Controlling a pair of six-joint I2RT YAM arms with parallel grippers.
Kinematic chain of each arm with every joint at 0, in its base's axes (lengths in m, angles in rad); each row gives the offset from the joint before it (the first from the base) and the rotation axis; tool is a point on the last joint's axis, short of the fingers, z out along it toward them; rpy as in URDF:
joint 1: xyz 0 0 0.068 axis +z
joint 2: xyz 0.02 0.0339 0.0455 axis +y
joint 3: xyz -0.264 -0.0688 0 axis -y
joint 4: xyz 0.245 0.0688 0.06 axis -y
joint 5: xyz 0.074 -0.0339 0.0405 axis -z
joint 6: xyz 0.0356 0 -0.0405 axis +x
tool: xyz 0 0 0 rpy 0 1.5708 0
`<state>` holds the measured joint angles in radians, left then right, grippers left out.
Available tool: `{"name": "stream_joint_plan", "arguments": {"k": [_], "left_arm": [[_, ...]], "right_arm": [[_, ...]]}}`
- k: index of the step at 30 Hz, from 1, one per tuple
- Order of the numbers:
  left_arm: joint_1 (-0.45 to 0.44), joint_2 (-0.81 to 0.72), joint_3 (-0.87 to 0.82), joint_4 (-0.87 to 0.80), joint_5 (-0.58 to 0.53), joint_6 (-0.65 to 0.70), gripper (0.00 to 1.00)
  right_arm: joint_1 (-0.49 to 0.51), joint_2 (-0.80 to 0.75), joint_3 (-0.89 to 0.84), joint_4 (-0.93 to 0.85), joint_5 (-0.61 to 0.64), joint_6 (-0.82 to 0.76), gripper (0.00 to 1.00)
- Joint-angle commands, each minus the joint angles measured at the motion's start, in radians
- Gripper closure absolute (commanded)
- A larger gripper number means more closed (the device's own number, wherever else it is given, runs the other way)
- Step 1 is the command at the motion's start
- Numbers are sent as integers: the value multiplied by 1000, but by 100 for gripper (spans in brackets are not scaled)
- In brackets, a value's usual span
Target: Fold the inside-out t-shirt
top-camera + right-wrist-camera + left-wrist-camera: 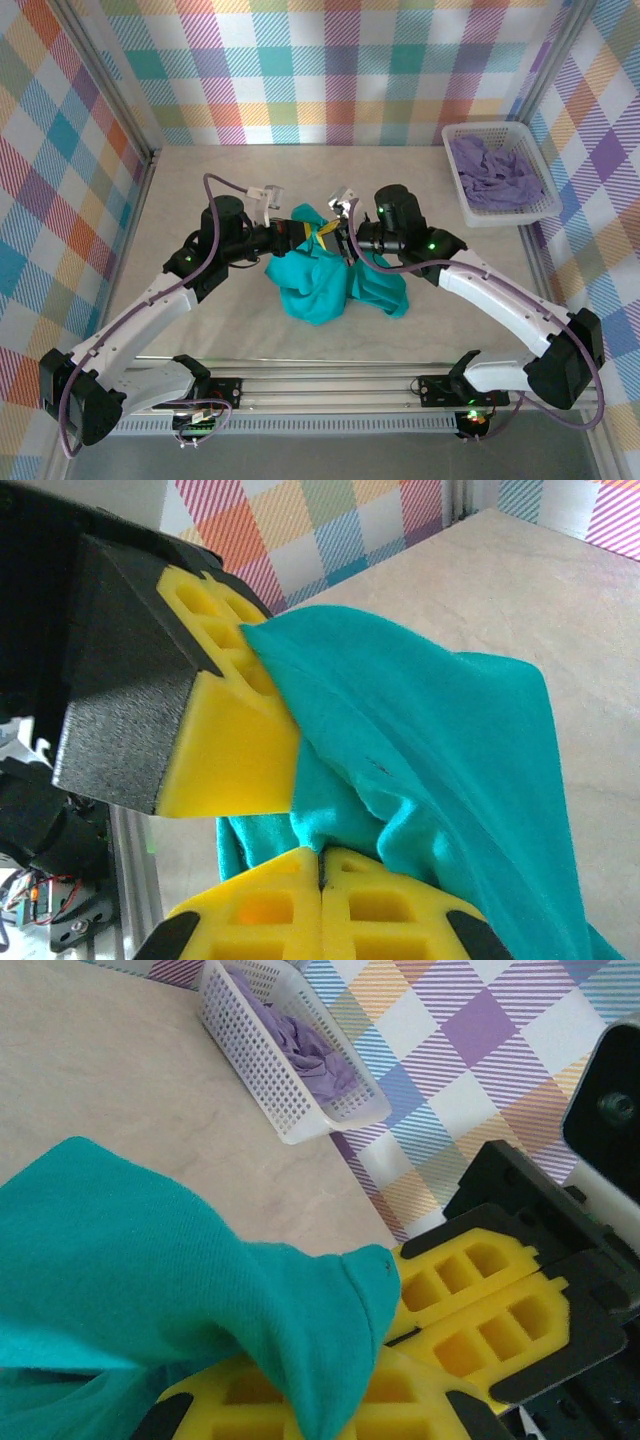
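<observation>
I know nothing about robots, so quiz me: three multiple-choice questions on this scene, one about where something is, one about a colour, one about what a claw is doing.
1. Where does the white basket sit? A near left; B far right; C centre.
2. What colour is the garment in it? A lavender; B red; C black.
3. The left gripper is: A wide open; B holding the basket; C shut on the teal t-shirt.
Answers: B, far right in the overhead view; A, pale purple cloth; C, its yellow pads pinch teal cloth.
</observation>
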<state>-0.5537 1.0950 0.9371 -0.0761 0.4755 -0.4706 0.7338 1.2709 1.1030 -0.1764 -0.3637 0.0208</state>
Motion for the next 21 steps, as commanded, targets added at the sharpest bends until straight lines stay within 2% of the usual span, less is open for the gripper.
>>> {"name": "stream_joint_plan", "arguments": {"k": [1,4,6,9,11,13,16,21], "left_arm": [[10,-26,-18,18,-26,29,100],[9,-28,-16,-9,-78,44,99],[8,-29,-14,-39,-125,59,96],[9,-32,-21,-48,-138,77,87],[9,-35,-21,-47,-127,87,77],[9,-38,-23,-58,-129,95,67],[2,-49,-32,-84,-151,116,57],[-17,-102,-45,-188,-337,133,49]], "right_arm": [[-5,-11,57,17,-79,22,100],[-27,-36,58,29,-158,49,100],[-42,-47,54,56,-208,81,100],[-46,-39,50,99,-247,138,100],[-47,-26,51,128,-257,179,100],[-47,-13,53,157,-250,225,100],[-48,-6,58,193,-232,280,100],[-57,1,64,206,-131,335,100]]}}
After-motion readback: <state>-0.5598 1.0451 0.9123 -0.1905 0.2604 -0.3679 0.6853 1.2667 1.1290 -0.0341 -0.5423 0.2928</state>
